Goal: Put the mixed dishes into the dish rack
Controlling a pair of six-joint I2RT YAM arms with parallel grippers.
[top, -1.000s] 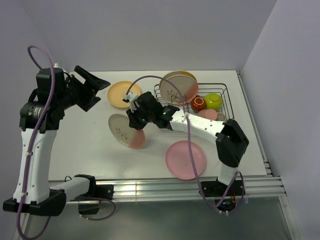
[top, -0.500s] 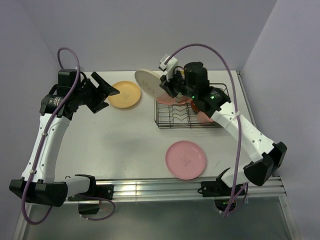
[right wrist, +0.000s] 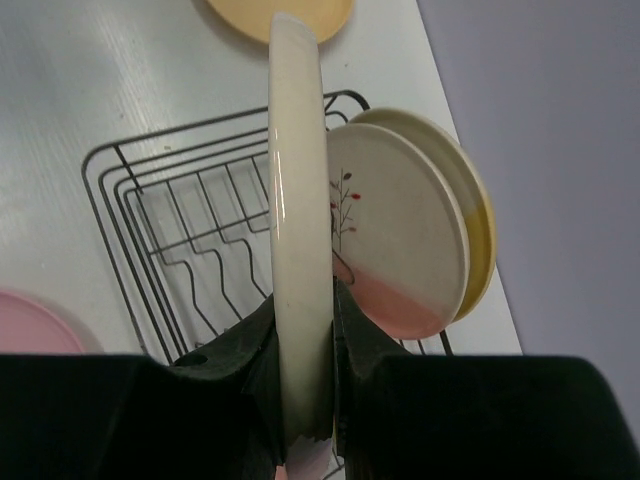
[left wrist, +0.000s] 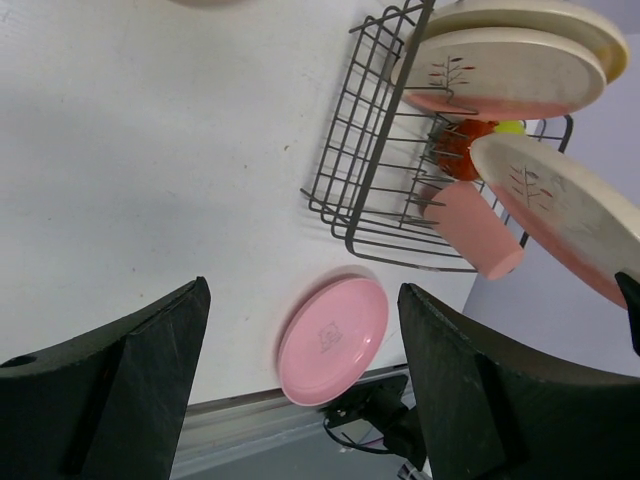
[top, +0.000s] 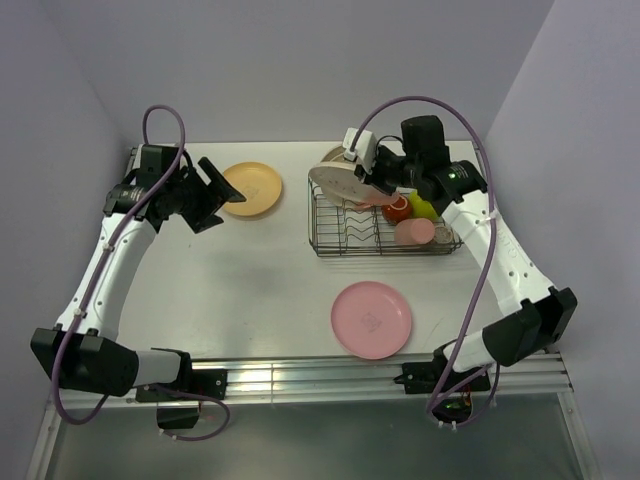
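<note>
A: The right gripper?
B: Clamped on a cream-and-pink sprig plate, held edge-on above the dish rack.
A: Inside the rack?
B: Two upright plates, a dark red mug, a lime-yellow bowl, and a salmon-pink tumbler on its side.

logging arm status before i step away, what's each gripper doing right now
left gripper: open, holding nothing.
right gripper: shut on a cream-and-pink plate, held on edge above the dish rack.
</note>
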